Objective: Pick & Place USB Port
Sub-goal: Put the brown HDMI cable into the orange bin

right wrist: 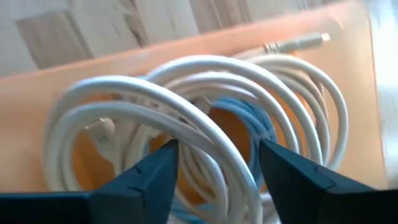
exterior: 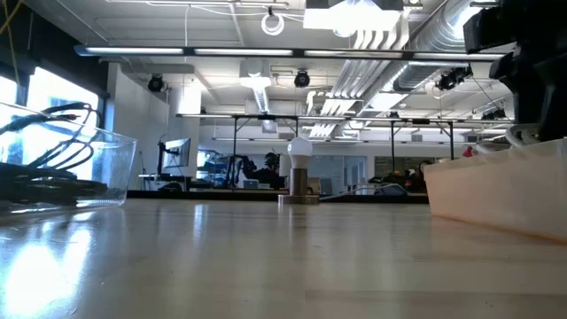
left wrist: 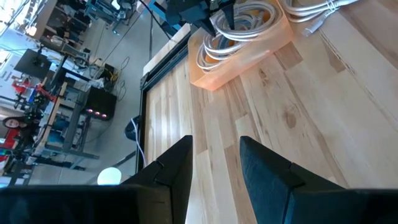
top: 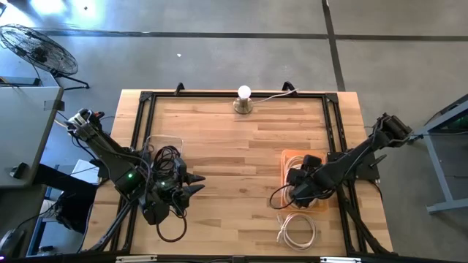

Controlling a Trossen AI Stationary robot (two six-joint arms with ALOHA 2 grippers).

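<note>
An orange bin (top: pixel 316 203) at the table's right holds coiled white USB cables (right wrist: pixel 205 93); one plug end (right wrist: pixel 298 42) lies against the bin's wall. My right gripper (right wrist: pixel 214 180) reaches down into this bin, open, its fingers on either side of some cable loops. Another white coil (top: pixel 296 230) lies on the table near the front edge. My left gripper (left wrist: pixel 214 174) hovers open over bare wood at the table's left, with nothing between its fingers. Behind it is a clear bin (top: pixel 164 150) of black cables. My right gripper comes at the white coil from above, pointing steeply down, and several loops (right wrist: pixel 217 149) pass between its open fingers. I cannot tell whether either finger touches them. The coil rests on the bin's floor.
A lamp with a lit bulb (top: pixel 243 98) stands at the middle of the far edge. A black frame (top: pixel 142 124) runs round the table. Loose black cable loops (top: pixel 172 226) lie near the left arm. Bare wood lies between the two bins.
</note>
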